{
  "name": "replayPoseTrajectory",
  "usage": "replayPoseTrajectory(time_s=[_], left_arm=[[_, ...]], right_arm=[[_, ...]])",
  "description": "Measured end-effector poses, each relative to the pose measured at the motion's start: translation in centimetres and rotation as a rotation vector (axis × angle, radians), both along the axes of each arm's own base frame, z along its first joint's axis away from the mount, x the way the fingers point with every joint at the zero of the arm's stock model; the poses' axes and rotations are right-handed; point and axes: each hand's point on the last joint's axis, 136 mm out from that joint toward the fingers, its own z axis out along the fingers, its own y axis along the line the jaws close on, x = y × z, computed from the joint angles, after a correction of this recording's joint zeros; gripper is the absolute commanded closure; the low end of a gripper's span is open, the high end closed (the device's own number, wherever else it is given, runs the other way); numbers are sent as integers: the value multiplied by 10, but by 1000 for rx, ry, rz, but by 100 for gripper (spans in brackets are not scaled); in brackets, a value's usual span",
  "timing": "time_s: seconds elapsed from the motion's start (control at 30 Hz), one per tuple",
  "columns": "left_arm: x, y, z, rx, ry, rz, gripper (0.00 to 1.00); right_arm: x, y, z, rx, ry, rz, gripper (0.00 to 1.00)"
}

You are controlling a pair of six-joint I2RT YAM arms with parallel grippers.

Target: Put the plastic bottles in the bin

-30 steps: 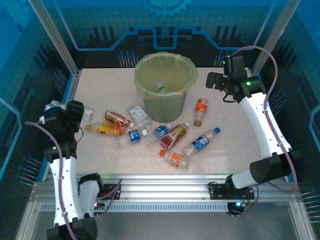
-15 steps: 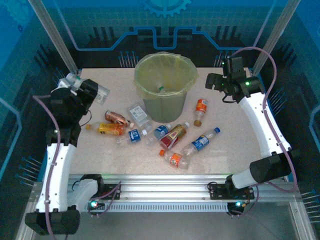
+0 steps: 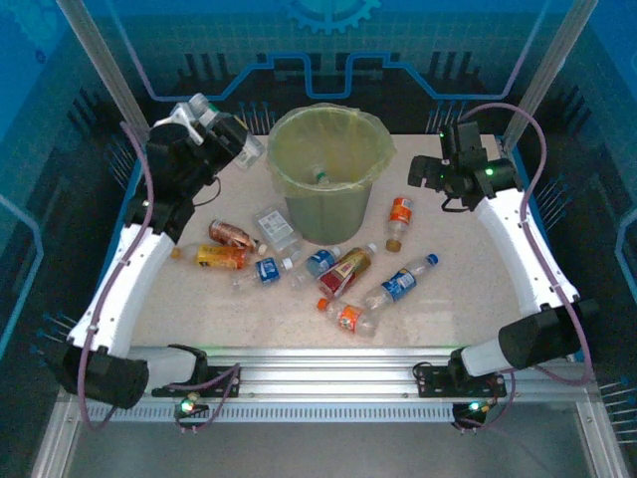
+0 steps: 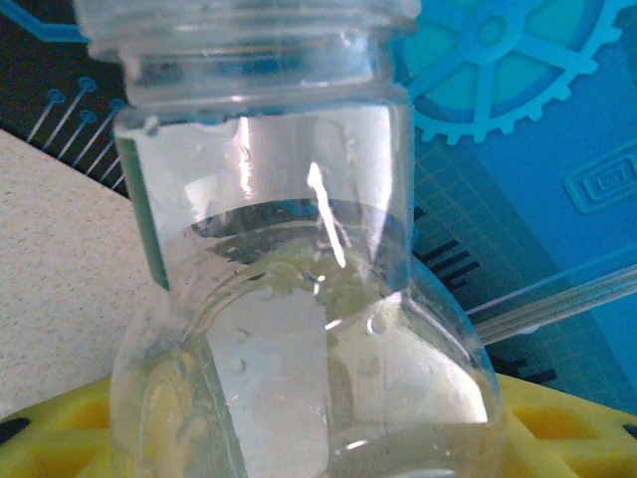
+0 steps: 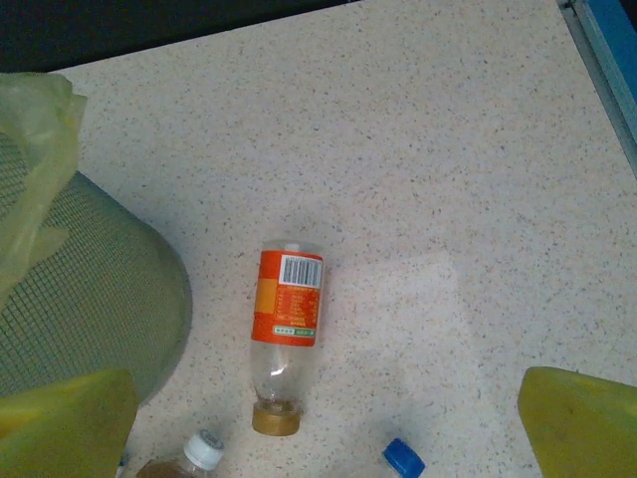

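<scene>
— What is the left claw point(image 3: 221, 134) doing?
— It is pinching a clear bottle point(image 4: 299, 329), with its yellow fingers point(image 4: 567, 423) pressing on either side of the body. It is holding the bottle up off the worktop point(image 3: 468, 289), just left of the bin point(image 3: 323, 214) and about level with its rim.
— And the bin itself?
— It is standing at the back middle of the worktop, its yellow-green bag point(image 3: 299, 159) folding over the rim. Something with a green cap point(image 3: 320, 177) is lying inside. It is probably a bottle, but the bag is blurring it.
— The right claw point(image 3: 423, 171)?
— It is hanging spread wide and gripping nothing, above the back right of the worktop. Below it an orange-labelled bottle point(image 5: 289, 299) is lying near the bin's right wall, its cap pointing toward the near edge.
— Where are the other bottles lying?
— They are lying scattered in front of the bin. A blue-labelled bottle point(image 3: 403, 283) and an orange bottle point(image 3: 348, 317) are lying toward the right, and a red-labelled bottle point(image 3: 346, 269) is lying in the middle. A yellow-orange bottle point(image 3: 219, 257) and a copper-coloured bottle point(image 3: 231, 234) are lying side by side on the left.
</scene>
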Motion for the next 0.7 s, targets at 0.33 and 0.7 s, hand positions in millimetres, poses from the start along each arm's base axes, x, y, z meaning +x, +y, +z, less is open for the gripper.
replayPoseTrajectory(time_s=[0.33,0.7], left_arm=[[55,-64,15,81,-70,-130,77],[101,-143,-14,230,-80,-318,74]], right_arm=[[-19,-2,-4,28,-1,-14,0],[-36,-7,-22,31,55,-44,0]])
